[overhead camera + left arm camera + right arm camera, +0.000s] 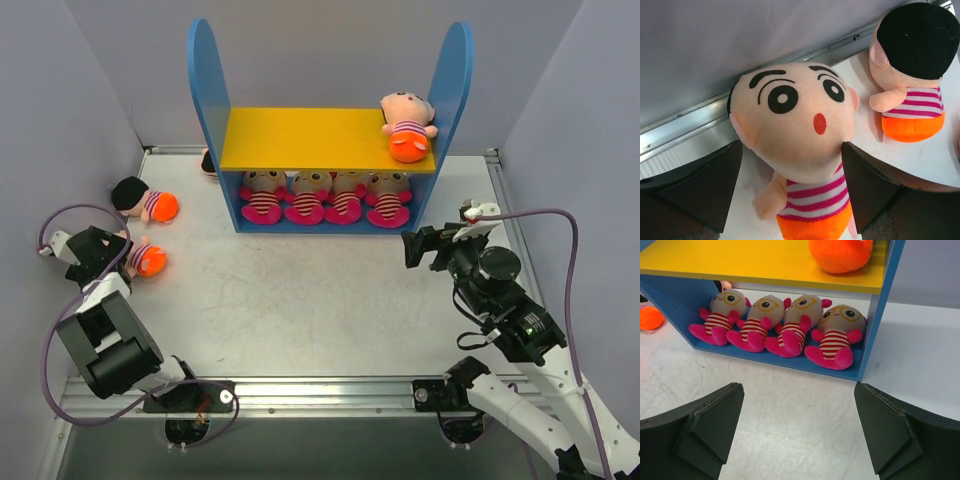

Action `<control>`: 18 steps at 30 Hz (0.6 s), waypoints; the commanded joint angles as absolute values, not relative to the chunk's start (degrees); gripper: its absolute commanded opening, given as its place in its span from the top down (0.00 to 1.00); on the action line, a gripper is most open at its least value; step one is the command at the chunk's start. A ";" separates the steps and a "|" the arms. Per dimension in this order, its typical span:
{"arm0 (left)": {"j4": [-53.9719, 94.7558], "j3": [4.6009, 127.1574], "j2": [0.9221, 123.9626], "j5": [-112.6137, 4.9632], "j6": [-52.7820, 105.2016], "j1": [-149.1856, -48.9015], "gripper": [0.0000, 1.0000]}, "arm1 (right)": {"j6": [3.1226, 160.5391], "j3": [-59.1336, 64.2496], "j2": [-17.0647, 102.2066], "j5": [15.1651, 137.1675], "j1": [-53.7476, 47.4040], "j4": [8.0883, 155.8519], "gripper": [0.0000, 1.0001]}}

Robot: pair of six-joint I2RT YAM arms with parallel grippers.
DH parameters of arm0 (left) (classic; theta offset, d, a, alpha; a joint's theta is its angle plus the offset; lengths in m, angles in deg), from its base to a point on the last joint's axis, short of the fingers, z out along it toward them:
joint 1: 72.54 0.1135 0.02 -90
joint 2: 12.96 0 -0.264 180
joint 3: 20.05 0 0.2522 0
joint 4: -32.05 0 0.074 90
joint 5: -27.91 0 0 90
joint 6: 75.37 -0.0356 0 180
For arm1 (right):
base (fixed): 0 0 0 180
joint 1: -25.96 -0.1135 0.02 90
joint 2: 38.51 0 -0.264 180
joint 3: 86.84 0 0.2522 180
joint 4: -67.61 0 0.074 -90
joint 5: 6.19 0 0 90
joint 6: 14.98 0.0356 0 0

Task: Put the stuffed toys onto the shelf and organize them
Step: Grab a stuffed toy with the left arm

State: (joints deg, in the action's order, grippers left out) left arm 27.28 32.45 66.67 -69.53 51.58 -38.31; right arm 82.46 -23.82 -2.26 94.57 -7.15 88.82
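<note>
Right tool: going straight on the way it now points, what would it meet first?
Most likely the right tool meets the magenta toys on the lower level of the shelf. Depth is unclear; angled down, it might touch the table first.

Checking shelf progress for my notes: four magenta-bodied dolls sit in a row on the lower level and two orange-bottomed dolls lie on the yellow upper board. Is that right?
Not quite: the yellow upper board holds only one orange-bottomed doll, at its right end, as the top external view shows. The four magenta-bodied dolls do sit in a row on the lower level.
</note>
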 commanded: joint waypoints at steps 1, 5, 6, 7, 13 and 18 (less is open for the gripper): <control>34.89 32.56 69.38 -67.89 49.44 -37.83 0.11 | 81.61 -23.68 -0.90 92.51 -7.44 86.12 0.01; 33.41 33.87 70.18 -68.50 48.47 -37.83 0.14 | 81.52 -23.86 0.34 92.07 -7.44 86.56 0.02; 32.36 34.66 70.27 -68.33 48.47 -37.83 0.15 | 81.43 -23.94 0.42 91.98 -7.44 86.56 0.02; 31.13 35.02 70.62 -68.41 48.56 -37.83 0.16 | 81.52 -23.86 0.86 91.89 -7.44 86.56 0.02; 26.64 38.44 73.52 -67.45 47.86 -37.83 0.29 | 81.35 -23.59 1.31 91.80 -7.44 87.00 0.02; 26.55 38.36 73.52 -67.54 47.33 -37.83 0.56 | 81.26 -23.77 1.22 91.89 -7.53 86.74 0.02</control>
State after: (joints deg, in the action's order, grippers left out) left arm 27.65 36.32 73.10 -68.22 48.80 -38.31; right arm 82.24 -23.82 1.24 92.30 -7.15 88.86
